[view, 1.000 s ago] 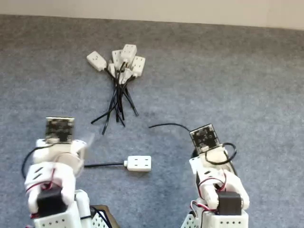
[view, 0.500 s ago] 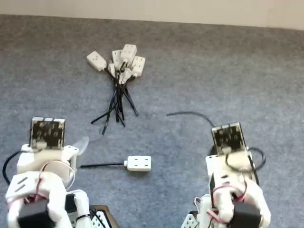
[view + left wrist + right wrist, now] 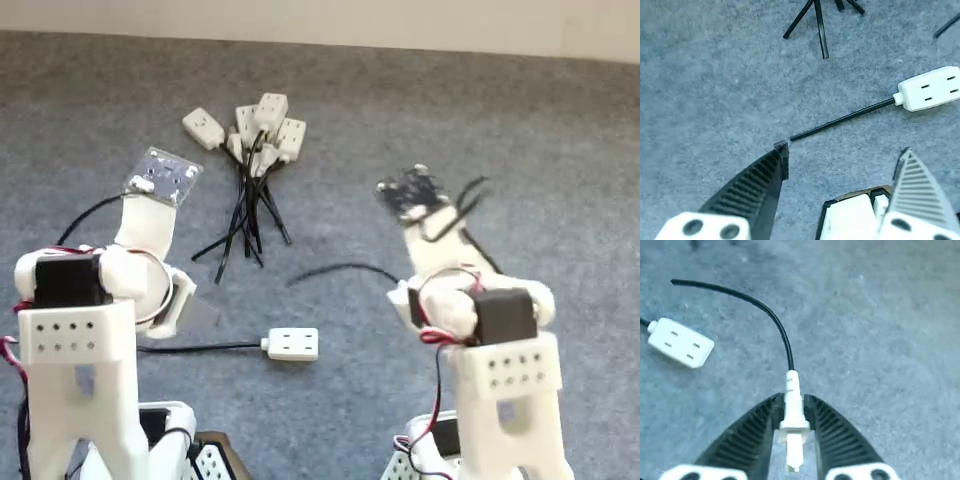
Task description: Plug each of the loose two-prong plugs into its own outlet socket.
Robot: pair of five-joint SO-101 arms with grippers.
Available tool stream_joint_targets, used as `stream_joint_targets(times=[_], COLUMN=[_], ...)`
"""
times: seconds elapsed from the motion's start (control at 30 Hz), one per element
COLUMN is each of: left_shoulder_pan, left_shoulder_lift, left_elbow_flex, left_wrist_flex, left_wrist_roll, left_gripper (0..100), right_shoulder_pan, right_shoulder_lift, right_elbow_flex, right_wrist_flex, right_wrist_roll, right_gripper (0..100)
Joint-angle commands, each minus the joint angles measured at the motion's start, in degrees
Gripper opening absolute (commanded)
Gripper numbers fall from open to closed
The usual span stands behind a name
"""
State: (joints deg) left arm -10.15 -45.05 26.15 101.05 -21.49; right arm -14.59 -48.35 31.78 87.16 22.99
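Since half a second before, the left arm (image 3: 75,320) and the right arm (image 3: 500,340) had risen and stretched forward over the grey tabletop (image 3: 560,150), while the loose socket block (image 3: 932,88) had stayed in its place. The right hand (image 3: 792,401) was clamped on a white two-prong plug (image 3: 791,412), with one finger pressing each side. The prong end seemed to point back toward the wrist, though that part was too blurred to be sure. From the plug a black cord (image 3: 771,315) ran away in a curve and hung in the air above the tabletop. The left hand (image 3: 844,150) hung above the tabletop with its fingers wide apart and held nothing. Beyond its fingertips lay the black cable (image 3: 845,119) of the socket block. This white block lay flat between the two arms, its slots facing up. Farther off, well apart from both hands, lay a bundle of white sockets and plugs (image 3: 258,128), and its black cords (image 3: 248,215) spread toward the arms.
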Motion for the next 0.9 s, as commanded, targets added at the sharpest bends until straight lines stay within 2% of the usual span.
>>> stream_joint_targets(times=[0.0, 0.2, 0.27, 0.4, 0.57, 0.7, 0.87], left_shoulder_pan=[0.7, 0.6, -1.1, -7.2, -7.4, -4.7, -4.7], left_shoulder_lift=[-1.0, -7.3, -10.3, -16.7, -15.2, -7.1, 0.2], left_elbow_flex=[-0.2, 6.5, 10.0, 15.4, 16.0, 15.6, 12.0], left_wrist_flex=[0.5, -0.7, -3.1, -8.8, -6.9, -6.6, -6.9], left_wrist_roll=[-2.4, -3.8, -3.9, -9.8, -10.9, -10.8, -10.2], left_gripper=[34, 34, 34, 34, 34, 34, 34], right_shoulder_pan=[-0.3, 1.5, 3.4, 7.0, 4.6, 2.8, 2.8], right_shoulder_lift=[0.2, 0.2, 0.1, 0.1, 0.1, 0.1, 0.1], right_elbow_flex=[4.6, 20.9, 22.2, 22.6, 30.4, 32.7, 32.6], right_wrist_flex=[-9.3, -24.2, -24.9, -21.7, -24.2, -25.9, -26.2], right_wrist_roll=[1.4, 1.5, 1.6, 4.4, 8.4, 5.1, -5.3], right_gripper=[16.5, 18.4, 18.4, 18.4, 18.4, 18.4, 18.4])
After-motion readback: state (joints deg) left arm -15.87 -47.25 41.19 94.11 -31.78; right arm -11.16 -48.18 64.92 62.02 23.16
